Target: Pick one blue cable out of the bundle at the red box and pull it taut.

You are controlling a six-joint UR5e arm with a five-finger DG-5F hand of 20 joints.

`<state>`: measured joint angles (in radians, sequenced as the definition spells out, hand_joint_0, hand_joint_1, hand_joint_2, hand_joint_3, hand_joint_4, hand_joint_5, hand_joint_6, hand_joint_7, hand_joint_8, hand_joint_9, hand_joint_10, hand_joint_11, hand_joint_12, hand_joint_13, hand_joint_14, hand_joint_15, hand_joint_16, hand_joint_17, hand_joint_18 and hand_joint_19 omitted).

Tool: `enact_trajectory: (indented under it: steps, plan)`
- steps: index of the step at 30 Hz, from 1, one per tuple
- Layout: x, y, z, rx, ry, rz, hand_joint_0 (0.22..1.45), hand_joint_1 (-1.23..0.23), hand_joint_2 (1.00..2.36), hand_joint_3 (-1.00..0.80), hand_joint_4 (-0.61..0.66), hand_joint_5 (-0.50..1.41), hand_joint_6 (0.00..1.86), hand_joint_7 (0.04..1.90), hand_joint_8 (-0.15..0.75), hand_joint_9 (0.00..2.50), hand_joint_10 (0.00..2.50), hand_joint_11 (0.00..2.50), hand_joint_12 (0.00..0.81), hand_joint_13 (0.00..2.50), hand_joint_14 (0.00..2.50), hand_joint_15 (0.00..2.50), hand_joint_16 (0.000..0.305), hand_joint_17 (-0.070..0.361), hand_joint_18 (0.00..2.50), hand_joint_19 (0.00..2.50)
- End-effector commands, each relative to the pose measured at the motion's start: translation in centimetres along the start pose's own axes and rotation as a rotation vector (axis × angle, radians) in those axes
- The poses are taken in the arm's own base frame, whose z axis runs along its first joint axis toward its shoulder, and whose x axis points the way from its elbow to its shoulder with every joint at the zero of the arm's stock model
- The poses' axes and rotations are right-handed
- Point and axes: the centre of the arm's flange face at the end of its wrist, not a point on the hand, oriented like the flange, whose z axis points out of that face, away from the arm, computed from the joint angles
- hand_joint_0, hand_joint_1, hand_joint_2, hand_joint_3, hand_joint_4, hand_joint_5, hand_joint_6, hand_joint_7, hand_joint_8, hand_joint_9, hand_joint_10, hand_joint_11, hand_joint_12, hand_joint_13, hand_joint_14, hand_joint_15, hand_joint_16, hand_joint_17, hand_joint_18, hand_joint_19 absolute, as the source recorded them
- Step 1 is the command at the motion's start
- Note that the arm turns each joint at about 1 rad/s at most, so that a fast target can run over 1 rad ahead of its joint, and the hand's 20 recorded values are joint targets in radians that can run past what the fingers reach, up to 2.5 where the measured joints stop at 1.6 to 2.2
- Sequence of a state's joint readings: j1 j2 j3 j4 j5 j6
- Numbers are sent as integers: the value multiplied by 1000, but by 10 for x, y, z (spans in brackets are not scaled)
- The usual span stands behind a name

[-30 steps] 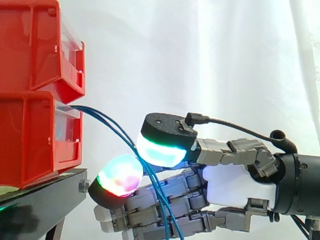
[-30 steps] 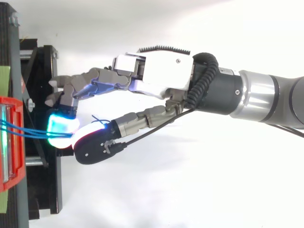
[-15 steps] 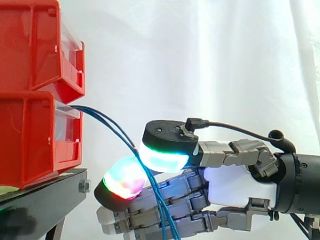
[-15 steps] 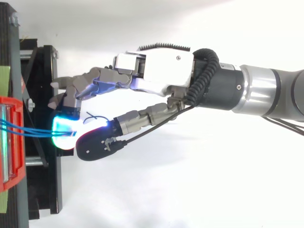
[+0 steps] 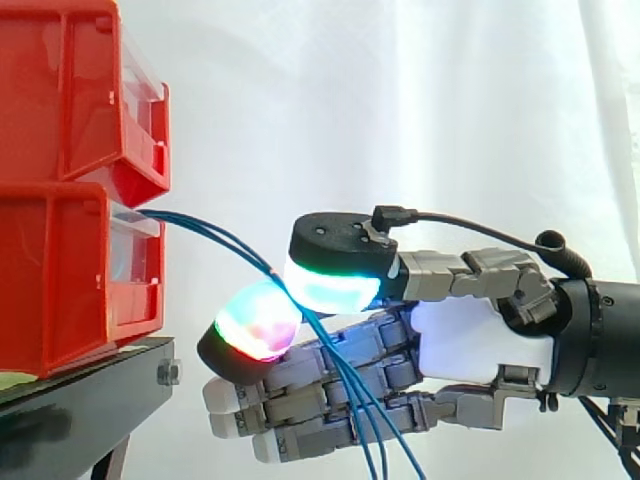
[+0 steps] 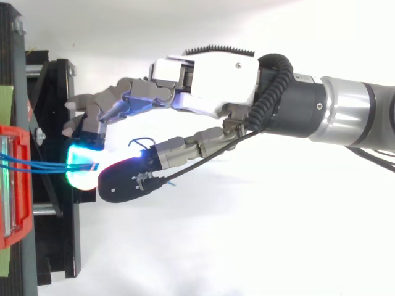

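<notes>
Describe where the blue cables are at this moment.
In the side view the blue cables leave the lower red bin at the left, slope down to the right into the pinch between the hand's glowing pads, then hang below it.

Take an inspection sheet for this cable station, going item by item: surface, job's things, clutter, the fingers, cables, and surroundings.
Surface: black stand, carrying the bins at its top.
Job's things: red bins, stacked one on the other; the blue cables come out of the lower one.
Clutter: a green strip beside the bins, kind unclear.
Fingers: the hand reaches in from the right; two glowing fingers pinch the blue cables between their pads, the others lie straight below.
Cables: more than one blue strand enters the pinch; they curve from bin to pads, not taut, then hang loose below the hand.
Surroundings: white curtain behind; nothing else seen.
</notes>
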<state>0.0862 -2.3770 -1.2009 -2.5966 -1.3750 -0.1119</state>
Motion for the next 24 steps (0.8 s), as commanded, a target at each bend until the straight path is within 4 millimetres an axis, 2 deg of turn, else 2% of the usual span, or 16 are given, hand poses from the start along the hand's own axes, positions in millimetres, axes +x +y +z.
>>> enact_trajectory:
  steps: [1, 5, 7, 13, 21, 24]
  plan:
    - [0, 0, 0, 0, -1, 0, 630, -700, 1010, -71, 210, -198, 950, 692, 357, 469, 2, 198, 387, 251, 3, 87, 61, 138, 192, 41]
    - [1, 1, 0, 0, 1, 0, 617, -730, 1013, -149, 225, -200, 945, 715, 343, 467, 3, 200, 371, 244, 2, 93, 58, 131, 175, 48]
    - [0, 5, 1, -6, 0, 1, 605, -741, 1015, -224, 213, -195, 931, 785, 337, 483, 3, 199, 360, 241, 3, 89, 56, 126, 175, 57]
    - [0, 11, 0, -14, -2, 1, 573, -728, 1007, -386, 222, -186, 919, 788, 342, 507, 3, 200, 363, 244, 3, 94, 56, 126, 174, 70]
    - [-1, 13, 1, -16, -6, 2, 572, -732, 1004, -431, 223, -177, 902, 822, 349, 544, 3, 210, 363, 268, 3, 90, 55, 124, 197, 85]
    - [-2, 13, 1, -16, -10, 2, 594, -759, 1009, -372, 219, -166, 901, 869, 350, 589, 4, 229, 360, 298, 5, 95, 54, 122, 230, 81]
